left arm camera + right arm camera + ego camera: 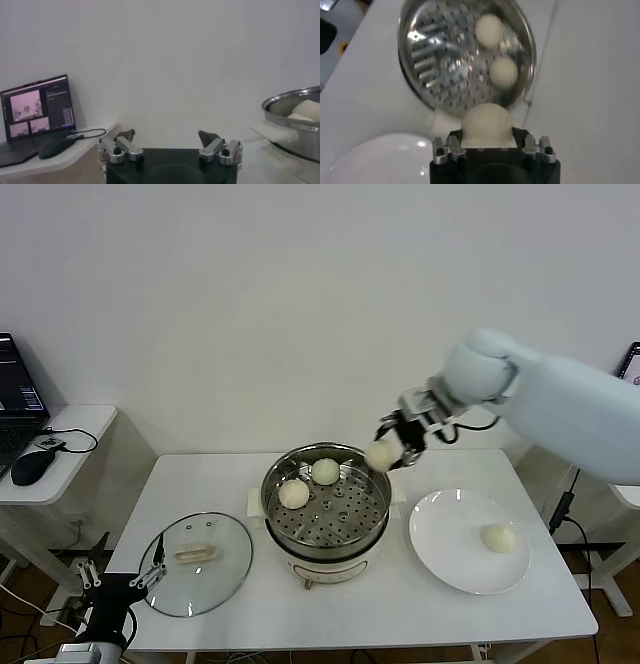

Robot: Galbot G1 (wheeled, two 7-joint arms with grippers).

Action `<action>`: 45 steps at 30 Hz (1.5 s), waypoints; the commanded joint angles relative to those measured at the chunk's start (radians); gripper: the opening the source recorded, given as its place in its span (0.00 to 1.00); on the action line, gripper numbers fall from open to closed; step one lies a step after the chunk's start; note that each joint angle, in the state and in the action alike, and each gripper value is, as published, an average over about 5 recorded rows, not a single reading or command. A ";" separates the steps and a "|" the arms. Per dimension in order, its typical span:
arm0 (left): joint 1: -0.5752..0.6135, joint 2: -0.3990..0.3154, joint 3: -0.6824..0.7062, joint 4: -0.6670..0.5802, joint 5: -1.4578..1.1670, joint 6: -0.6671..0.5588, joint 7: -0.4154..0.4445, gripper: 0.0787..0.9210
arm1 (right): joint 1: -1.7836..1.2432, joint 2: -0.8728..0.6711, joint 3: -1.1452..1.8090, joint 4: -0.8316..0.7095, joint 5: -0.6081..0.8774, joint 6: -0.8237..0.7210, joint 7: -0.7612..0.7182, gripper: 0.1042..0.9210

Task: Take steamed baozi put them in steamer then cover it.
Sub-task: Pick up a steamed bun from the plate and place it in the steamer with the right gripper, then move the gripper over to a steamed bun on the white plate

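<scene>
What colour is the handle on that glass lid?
Cream, on the clear cover; the head view shows it best.

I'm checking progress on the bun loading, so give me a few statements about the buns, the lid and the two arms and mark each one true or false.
1. Two baozi lie in the steamer. True.
2. The right end effector is empty. False: it holds a baozi at the steamer's rim.
3. The cover sits on the steamer. False: it lies flat on the table, on the robot's left of the steamer.
4. One baozi remains on the plate. True.
5. The left end effector is open, off the table's corner. True.
</scene>
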 commanded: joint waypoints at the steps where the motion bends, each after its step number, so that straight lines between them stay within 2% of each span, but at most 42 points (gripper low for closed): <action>1: 0.000 -0.002 -0.005 -0.002 0.000 0.000 0.000 0.88 | -0.027 0.193 -0.109 -0.001 -0.088 0.177 0.045 0.65; 12: -0.001 -0.012 -0.019 -0.004 -0.002 -0.001 -0.002 0.88 | -0.103 0.232 -0.133 -0.035 -0.210 0.306 0.079 0.66; 25: 0.000 -0.015 -0.019 -0.002 -0.004 -0.005 -0.003 0.88 | -0.111 0.225 -0.137 -0.031 -0.232 0.332 0.090 0.66; 28: 0.000 -0.016 -0.019 -0.003 -0.004 -0.005 -0.004 0.88 | -0.106 0.216 -0.137 -0.027 -0.227 0.332 0.098 0.71; 33: -0.001 -0.016 -0.018 -0.004 -0.004 -0.005 -0.004 0.88 | -0.056 0.173 -0.119 0.003 -0.190 0.322 0.093 0.85; 38: -0.008 -0.011 -0.017 -0.006 -0.004 -0.003 -0.003 0.88 | 0.027 0.064 -0.087 0.052 -0.109 0.240 0.059 0.88; 45: -0.013 0.007 -0.020 -0.006 -0.006 -0.001 -0.003 0.88 | 0.076 -0.173 -0.016 0.125 -0.007 -0.048 0.000 0.88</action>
